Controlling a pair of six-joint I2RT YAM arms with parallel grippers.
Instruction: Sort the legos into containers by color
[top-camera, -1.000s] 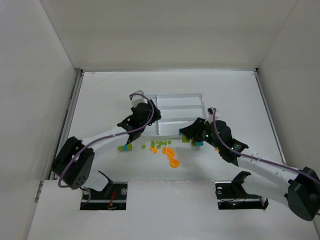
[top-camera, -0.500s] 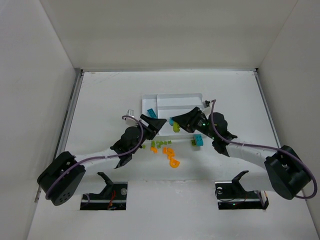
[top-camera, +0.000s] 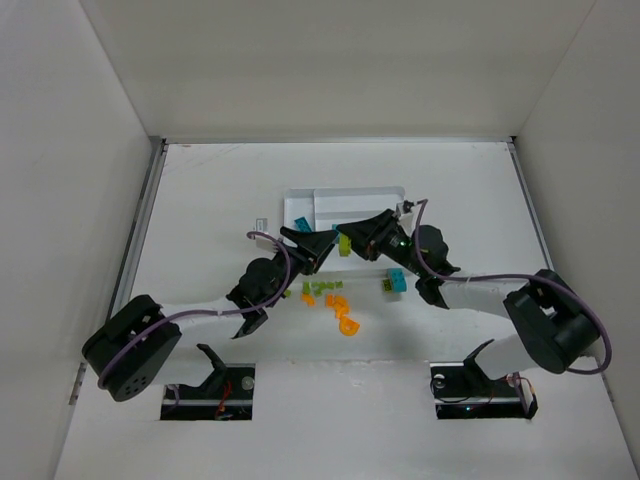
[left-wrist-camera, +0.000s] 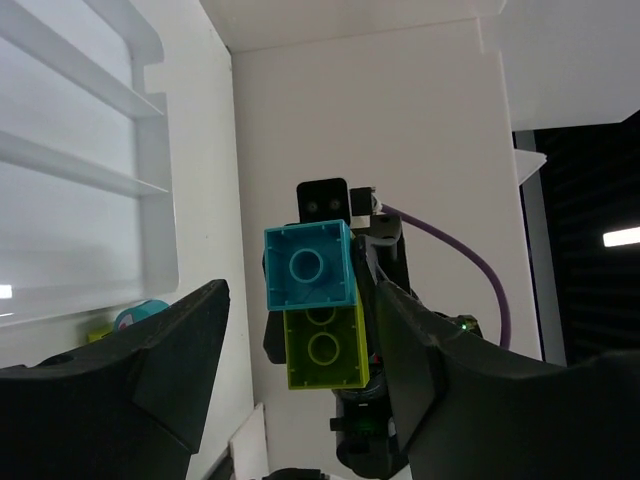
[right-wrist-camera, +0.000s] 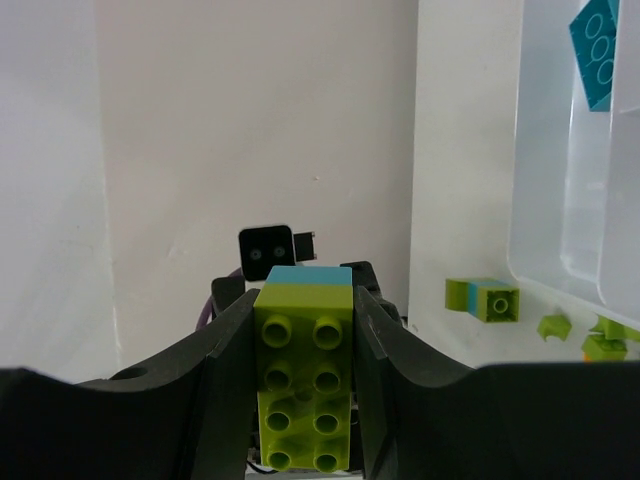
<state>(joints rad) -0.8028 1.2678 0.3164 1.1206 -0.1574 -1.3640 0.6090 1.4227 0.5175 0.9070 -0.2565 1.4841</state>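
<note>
Now, right claw (right-wrist-camera: 303, 305) clamps lime-teal brick (right-wrist-camera: 303, 395) — left claw (left-wrist-camera: 302, 292) spread.

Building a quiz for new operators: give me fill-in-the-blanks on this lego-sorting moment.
The right gripper is shut on a ___ brick. A ___ block is stuck to its end. The left gripper faces the pair with its jaws ___. A lone teal brick lies in the white ___.
Missing: lime green; teal; open; tray.
</note>
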